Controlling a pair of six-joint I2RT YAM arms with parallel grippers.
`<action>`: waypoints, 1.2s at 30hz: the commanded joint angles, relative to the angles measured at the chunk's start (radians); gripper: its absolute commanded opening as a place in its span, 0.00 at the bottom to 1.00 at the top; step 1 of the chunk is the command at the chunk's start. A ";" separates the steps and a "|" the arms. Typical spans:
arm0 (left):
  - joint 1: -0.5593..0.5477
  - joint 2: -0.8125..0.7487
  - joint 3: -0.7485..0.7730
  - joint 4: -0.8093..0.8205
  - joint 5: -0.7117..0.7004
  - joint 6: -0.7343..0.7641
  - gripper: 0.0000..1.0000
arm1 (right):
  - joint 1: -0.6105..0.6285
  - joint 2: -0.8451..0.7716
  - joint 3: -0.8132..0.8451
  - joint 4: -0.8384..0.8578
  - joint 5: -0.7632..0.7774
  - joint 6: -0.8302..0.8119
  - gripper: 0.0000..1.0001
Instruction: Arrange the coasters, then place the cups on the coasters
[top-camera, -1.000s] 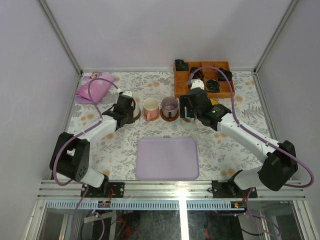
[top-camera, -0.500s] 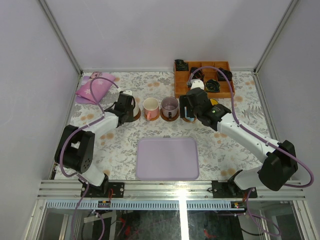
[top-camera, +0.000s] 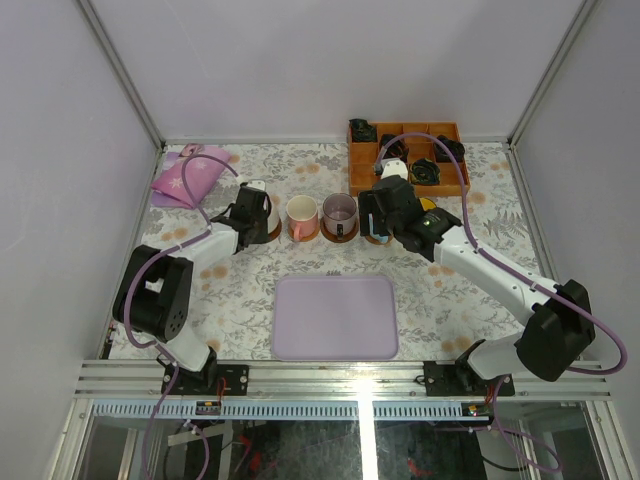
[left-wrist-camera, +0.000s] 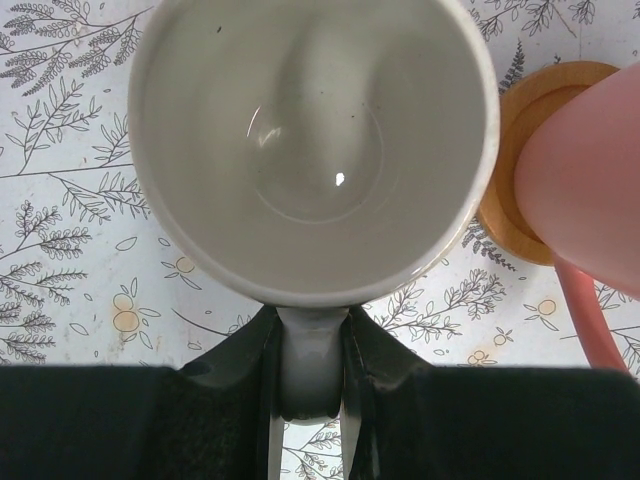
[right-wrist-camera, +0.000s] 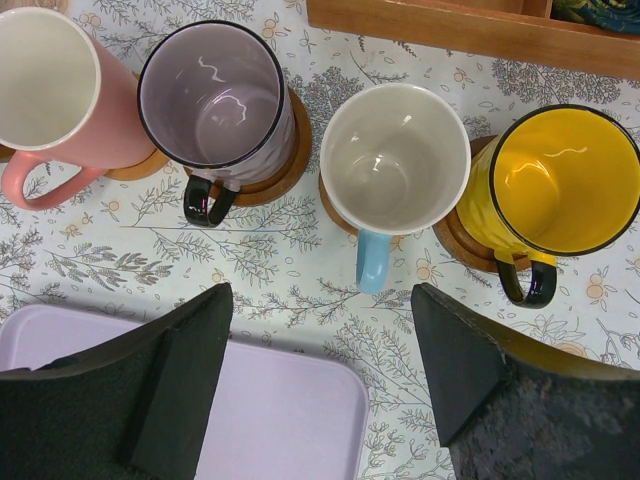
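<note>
My left arm's elbow has folded in toward its base over the last second; both hands sit where they were.

My left hand (left-wrist-camera: 312, 345) is clenched on the handle of the plain cream ceramic cup (left-wrist-camera: 315, 140), at the left end of the row on the flower-printed counter (left-wrist-camera: 70, 250). From above, a round brown wooden coaster (top-camera: 273, 233) shows at its foot, though I cannot tell whether the cup rests on it. My right hand (right-wrist-camera: 320, 370) hangs released, fingers wide, on the near side of the cream cup with a pale blue handle (right-wrist-camera: 395, 155). That cup, the pink cup (right-wrist-camera: 60, 90), the mauve cup with a dark handle (right-wrist-camera: 212, 95) and the yellow cup with a dark handle (right-wrist-camera: 565, 180) each stand on wooden disc coasters (right-wrist-camera: 290, 150), just behind the flat lilac tray (right-wrist-camera: 290, 420).
</note>
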 joint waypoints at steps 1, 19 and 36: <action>0.009 -0.011 0.045 0.120 -0.009 0.000 0.00 | -0.008 0.002 0.036 0.014 0.008 -0.002 0.79; 0.009 -0.018 -0.005 0.095 -0.046 -0.030 0.01 | -0.007 0.004 0.027 0.013 -0.021 0.009 0.79; 0.009 -0.046 -0.010 0.073 -0.058 -0.035 0.51 | -0.007 0.004 0.027 0.015 -0.024 0.014 0.79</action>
